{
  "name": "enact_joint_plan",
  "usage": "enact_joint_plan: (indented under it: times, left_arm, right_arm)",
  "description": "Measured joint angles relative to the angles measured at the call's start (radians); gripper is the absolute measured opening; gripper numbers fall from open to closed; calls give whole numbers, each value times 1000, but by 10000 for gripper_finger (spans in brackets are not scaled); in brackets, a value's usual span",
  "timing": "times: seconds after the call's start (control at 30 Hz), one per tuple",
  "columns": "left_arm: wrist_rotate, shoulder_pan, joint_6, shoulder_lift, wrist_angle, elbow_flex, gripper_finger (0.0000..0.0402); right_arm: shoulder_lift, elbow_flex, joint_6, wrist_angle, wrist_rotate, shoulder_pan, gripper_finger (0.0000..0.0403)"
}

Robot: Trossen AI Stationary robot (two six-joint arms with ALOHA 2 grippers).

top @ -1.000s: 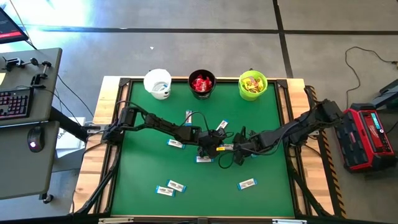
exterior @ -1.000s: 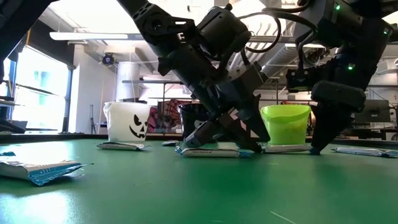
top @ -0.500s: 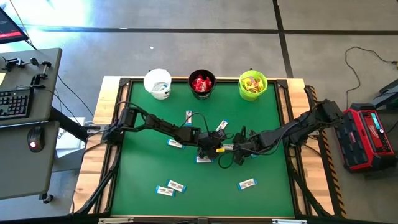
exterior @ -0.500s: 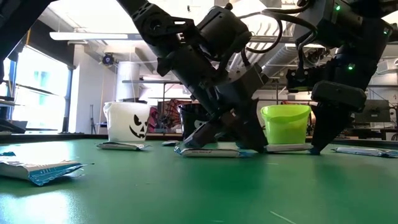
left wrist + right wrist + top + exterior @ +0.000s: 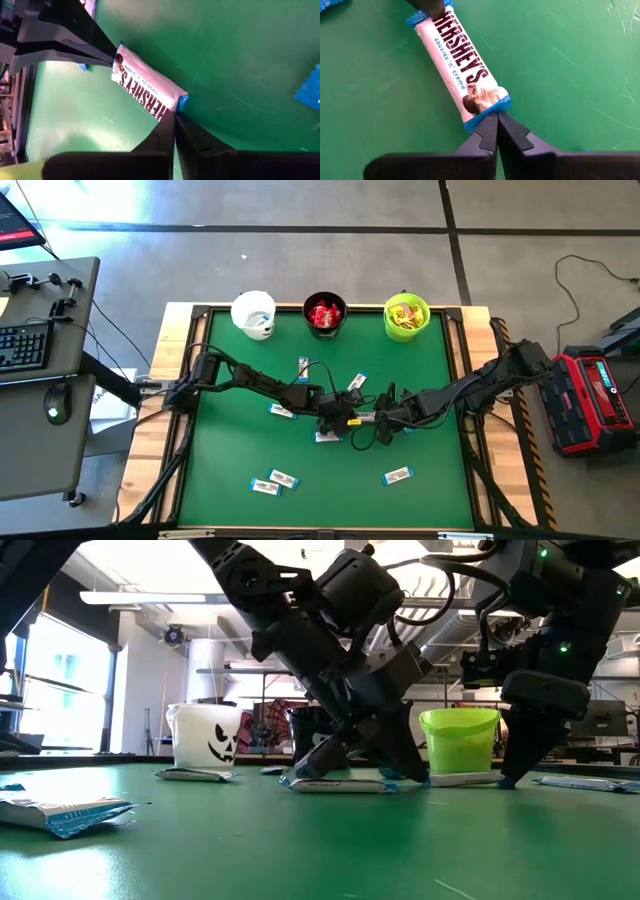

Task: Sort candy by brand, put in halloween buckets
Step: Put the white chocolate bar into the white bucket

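A white-and-blue candy bar (image 5: 462, 67) lies near the middle of the green table, between my two grippers. My left gripper (image 5: 345, 418) is shut at one of its blue ends and my right gripper (image 5: 374, 418) is shut at the other. The bar also shows in the left wrist view (image 5: 147, 85) and the low view (image 5: 460, 778). At the far edge stand the halloween buckets: white (image 5: 253, 313), black (image 5: 324, 314) with red candy, lime green (image 5: 406, 316) with yellow candy. My left gripper has the bar's blue crimped end (image 5: 182, 101) at the very tips of its shut fingers, which slant down from the table's left and lie along the bar. The bar lies flat on the table. My right gripper has the opposite blue crimped end (image 5: 487, 116) at the tips of its shut fingers, coming from the table's right, slanting down, along the bar. That end stays low on the green surface.
More white-and-blue bars lie scattered: two beyond the grippers (image 5: 303, 367) (image 5: 356, 381), one beside the left arm (image 5: 283, 411), one just in front (image 5: 327, 436), two near the front left (image 5: 275, 481), one front right (image 5: 397, 475). A desk with a keyboard (image 5: 25, 345) stands left of the table.
My left gripper has shut its fingers at the bar's end, staying in place. The bar and my right gripper have kept still.
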Motion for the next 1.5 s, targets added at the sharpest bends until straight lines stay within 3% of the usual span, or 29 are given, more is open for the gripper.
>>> enact_joint_plan:
  times: [0.37,0.87,1.5]
  left_arm:
    - [-30,-5,-4,-59,-57,-1,0]
    - [15,34,-141,-190,-155,0,0]
    - [19,156,-354,-347,-294,1,0]
  right_arm:
    - [-20,-1,-7,-33,-15,7,0]
    - [-40,9,-3,-78,-25,48,0]
    - [-85,10,31,-102,70,116,0]
